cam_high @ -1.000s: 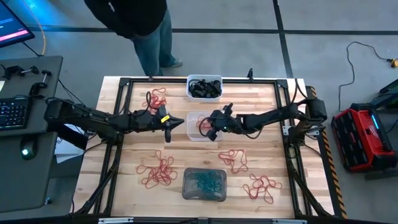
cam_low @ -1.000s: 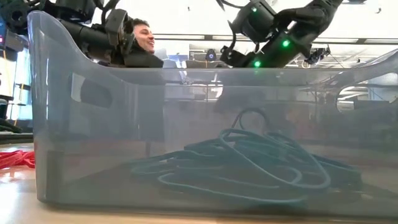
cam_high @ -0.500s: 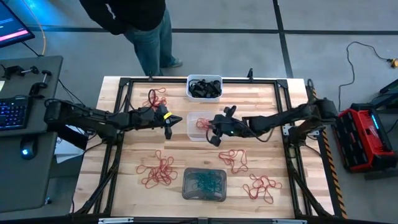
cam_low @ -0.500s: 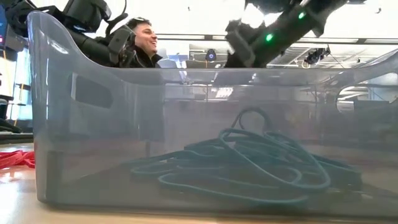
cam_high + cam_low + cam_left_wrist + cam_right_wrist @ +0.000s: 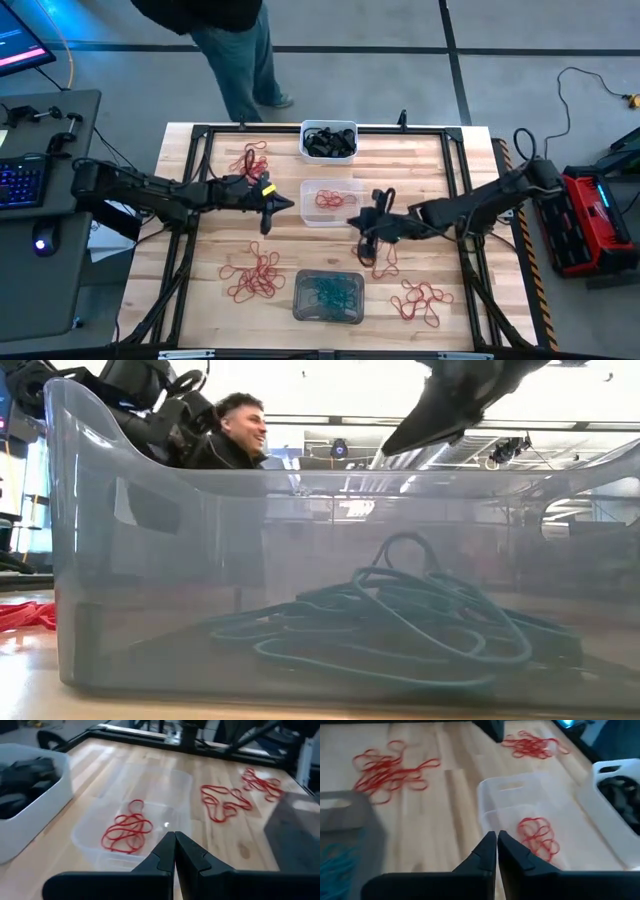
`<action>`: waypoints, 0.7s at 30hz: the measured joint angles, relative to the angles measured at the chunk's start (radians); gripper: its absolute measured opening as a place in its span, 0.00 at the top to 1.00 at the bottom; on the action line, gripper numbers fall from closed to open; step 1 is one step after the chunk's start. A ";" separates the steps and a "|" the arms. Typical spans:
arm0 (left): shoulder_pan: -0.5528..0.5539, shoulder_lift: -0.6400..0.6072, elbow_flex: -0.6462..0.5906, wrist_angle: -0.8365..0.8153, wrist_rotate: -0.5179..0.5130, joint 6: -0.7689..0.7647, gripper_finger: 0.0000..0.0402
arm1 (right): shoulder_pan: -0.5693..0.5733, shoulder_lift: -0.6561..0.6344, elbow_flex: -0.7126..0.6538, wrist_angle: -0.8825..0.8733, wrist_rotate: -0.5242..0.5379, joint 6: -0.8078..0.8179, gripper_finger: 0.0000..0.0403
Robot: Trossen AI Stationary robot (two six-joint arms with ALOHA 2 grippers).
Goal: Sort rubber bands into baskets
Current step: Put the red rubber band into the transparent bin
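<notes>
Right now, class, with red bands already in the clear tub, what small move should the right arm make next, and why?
Probably lower the shut, empty right gripper and open its jaws over the loose red rubber bands just beside it; the clear plastic tub already holds red ones.

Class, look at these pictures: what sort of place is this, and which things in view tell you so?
Probably a robotics lab or workshop: two dark robot arms mounted at a framed wooden table, a desk with keyboard and monitor beside it, and a person standing on the concrete floor.

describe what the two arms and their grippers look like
Both arms are dark, slim and jointed, with black cables along them. The left gripper carries a small yellow tag near its wrist; the right gripper shows none. Each gripper ends in two black, tapering fingers.
</notes>
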 joint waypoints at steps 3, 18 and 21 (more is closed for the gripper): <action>-0.031 0.000 0.000 0.002 0.000 0.046 1.00 | 0.039 -0.004 0.000 -0.052 0.000 0.050 0.98; 0.042 -0.071 0.000 -0.283 -0.098 -0.017 1.00 | 0.142 -0.018 0.000 -0.296 0.001 0.227 0.99; 0.109 -0.092 0.000 -0.356 -0.084 -0.019 1.00 | 0.132 -0.019 -0.004 -0.282 0.006 0.173 1.00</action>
